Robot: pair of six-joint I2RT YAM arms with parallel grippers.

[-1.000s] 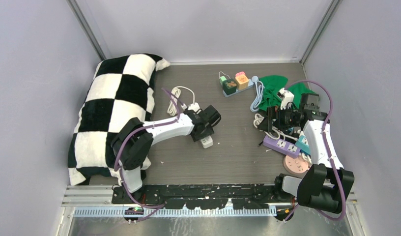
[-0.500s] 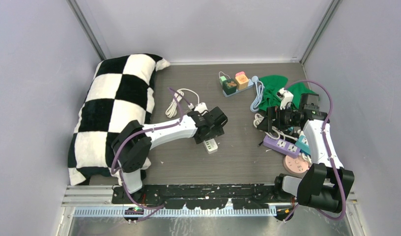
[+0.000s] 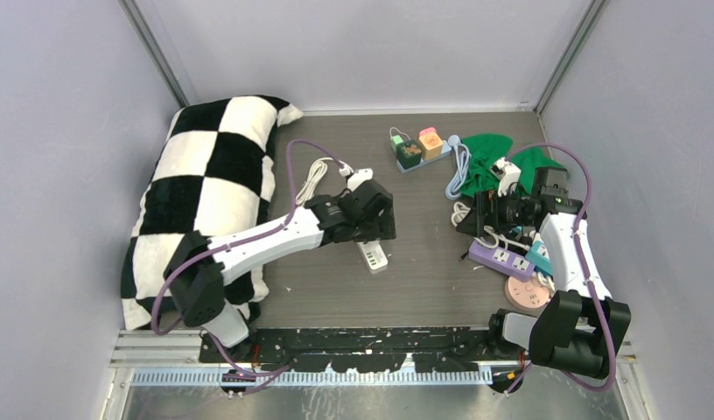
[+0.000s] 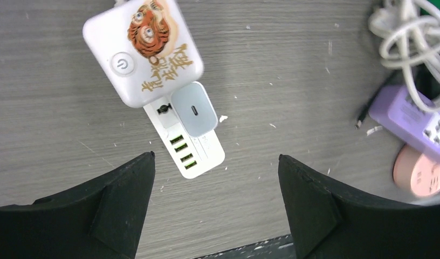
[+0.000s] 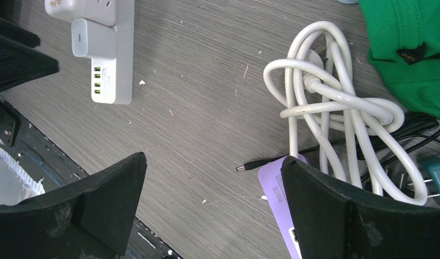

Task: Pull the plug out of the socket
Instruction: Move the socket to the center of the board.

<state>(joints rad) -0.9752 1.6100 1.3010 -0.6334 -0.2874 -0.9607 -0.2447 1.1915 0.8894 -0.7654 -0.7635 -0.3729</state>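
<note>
Glossy plastic socket (image 4: 203,155) on matt wood-grain table (image 4: 293,81)

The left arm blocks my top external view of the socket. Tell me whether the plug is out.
Observer: Not out. The left wrist view shows the grey charger seated in the white power strip.
Operator: Report the left fingers.
Observer: The left fingers stand wide apart, clear of the strip, holding nothing.
Operator: Report the right fingers.
Observer: The right fingers are open and empty, near a coiled white cable.
</note>
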